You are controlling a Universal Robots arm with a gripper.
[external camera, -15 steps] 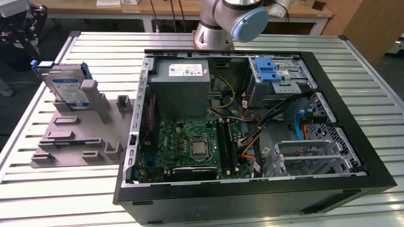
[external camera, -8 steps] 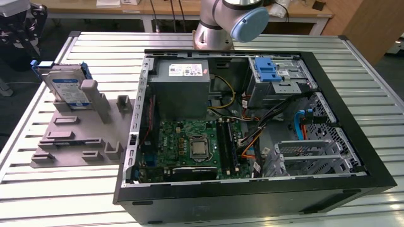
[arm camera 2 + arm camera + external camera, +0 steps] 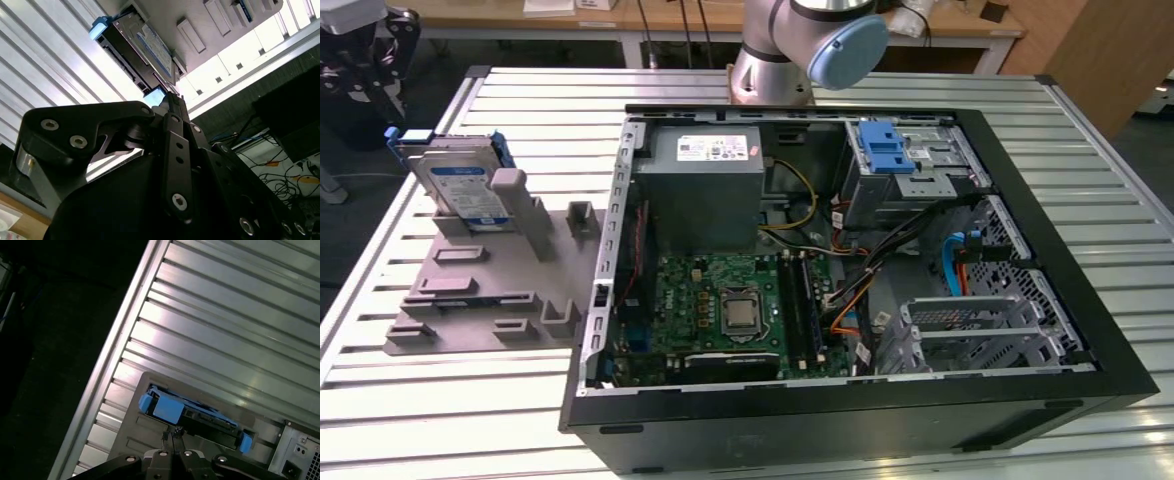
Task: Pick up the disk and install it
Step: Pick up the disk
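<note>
- black gripper (image 3: 172, 432) linkages sit closest to the lens in both wrist views. its two slim fingers are pressed together at the tips with nothing clamped between them.
- in the first wrist view those tips point at the disk (image 3: 192, 412), close to its blue rail. i cannot tell whether they touch it.
- grey fixture tray (image 3: 480, 300) lies on the table to the exterior view's left of the computer case. the disk (image 3: 464, 185) stands on edge in a slot at its far end, leaning slightly, with its white-and-blue label facing the camera and the blue frame round its edges.
- in the second wrist view the disk (image 3: 142, 45) shows beyond the fingers, seated in the same grey tray.
- open black computer case (image 3: 854, 400) lies on its side and holds:
  - grey power supply box (image 3: 707, 190) at the far side
  - green motherboard (image 3: 720, 300) nearer the camera
  - blue latch (image 3: 887, 150) on a silver cage towards the exterior view's right
  - silver perforated drive cage (image 3: 974, 320) near the front right, with loose cables between them
- slatted aluminium table (image 3: 454, 400) carries both tray and case.
- robot arm base (image 3: 781, 50) stands at the table's far edge, behind the case.
- wooden benches (image 3: 587, 20) run along the back of the room, over a dark floor.
</note>
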